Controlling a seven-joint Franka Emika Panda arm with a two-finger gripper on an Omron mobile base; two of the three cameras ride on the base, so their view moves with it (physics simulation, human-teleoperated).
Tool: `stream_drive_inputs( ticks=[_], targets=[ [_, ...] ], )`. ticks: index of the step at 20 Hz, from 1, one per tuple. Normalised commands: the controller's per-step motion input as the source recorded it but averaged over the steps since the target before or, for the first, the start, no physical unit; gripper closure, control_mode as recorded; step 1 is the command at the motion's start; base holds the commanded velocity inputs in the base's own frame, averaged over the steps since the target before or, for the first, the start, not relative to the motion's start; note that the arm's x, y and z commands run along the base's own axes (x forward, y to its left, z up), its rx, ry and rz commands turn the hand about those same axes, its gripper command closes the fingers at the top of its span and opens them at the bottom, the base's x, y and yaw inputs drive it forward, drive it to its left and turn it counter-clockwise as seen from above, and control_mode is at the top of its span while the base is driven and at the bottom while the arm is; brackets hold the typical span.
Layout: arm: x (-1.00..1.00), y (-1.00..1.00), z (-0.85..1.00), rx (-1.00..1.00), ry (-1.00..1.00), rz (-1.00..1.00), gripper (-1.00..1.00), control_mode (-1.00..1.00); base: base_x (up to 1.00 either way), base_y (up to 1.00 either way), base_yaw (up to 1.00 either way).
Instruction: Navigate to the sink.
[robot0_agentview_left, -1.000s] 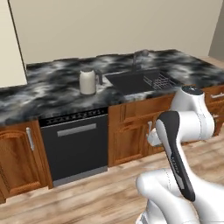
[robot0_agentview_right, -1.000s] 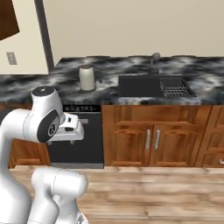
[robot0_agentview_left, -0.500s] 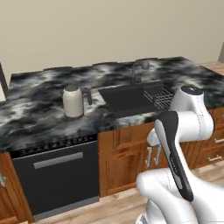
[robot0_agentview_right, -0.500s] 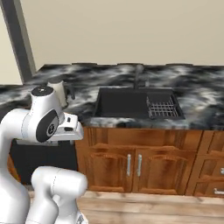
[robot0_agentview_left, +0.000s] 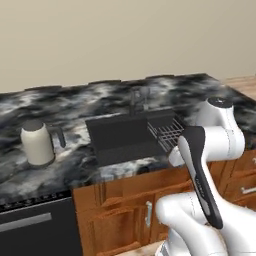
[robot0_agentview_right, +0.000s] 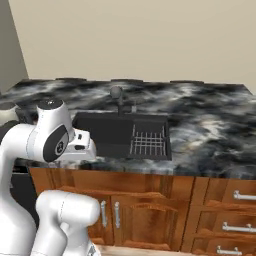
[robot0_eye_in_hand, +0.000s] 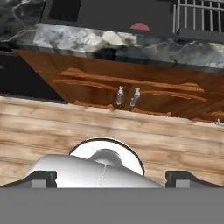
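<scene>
Facing the counter, the sink (robot0_agentview_left: 125, 136) is being shown as a dark basin sunk into the marbled counter (robot0_agentview_left: 80, 160), near the middle of the left base view and just beyond the folded arm. In the right base view the sink (robot0_agentview_right: 112, 134) is being seen slightly left of centre, directly ahead of the base. A grey faucet (robot0_agentview_right: 119, 99) is rising behind the basin, and a wire rack (robot0_agentview_right: 148, 143) is sitting in the right part of it (the same rack (robot0_agentview_left: 167, 133) is partly covered by the arm in the left base view). A pale kettle (robot0_agentview_left: 37, 143) is standing on the counter well to the left of the sink, above a black appliance front (robot0_agentview_left: 35, 230).

Wooden cabinet doors (robot0_agentview_right: 130, 215) with metal handles are being shown beneath the sink, and drawers (robot0_agentview_right: 227, 215) lie to their right. In the hand view the counter edge, the cabinet doors (robot0_eye_in_hand: 127, 94) and the plank floor (robot0_eye_in_hand: 57, 127) are being looked at from above, with the sink (robot0_eye_in_hand: 122, 15) along the top edge.

The gripper (robot0_eye_in_hand: 111, 177) is being seen only as two dark tips at the bottom corners of the hand view, set wide apart; nothing is being held or touched between them.
</scene>
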Motion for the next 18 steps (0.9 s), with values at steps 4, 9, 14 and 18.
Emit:
stream_drive_inputs(
  ticks=[4,9,14,18],
  targets=[
    [0.0,0.0,0.0,0.0,0.0,0.0,-1.0,1.0,0.64,-0.42,0.09],
    [0.0,0.0,0.0,0.0,0.0,0.0,-1.0,1.0,0.69,-0.07,0.07],
    [0.0,0.0,0.0,0.0,0.0,0.0,-1.0,1.0,0.55,-0.03,0.08],
    [0.0,0.0,0.0,0.0,0.0,0.0,-1.0,1.0,0.17,-0.25,0.07]
  ],
)
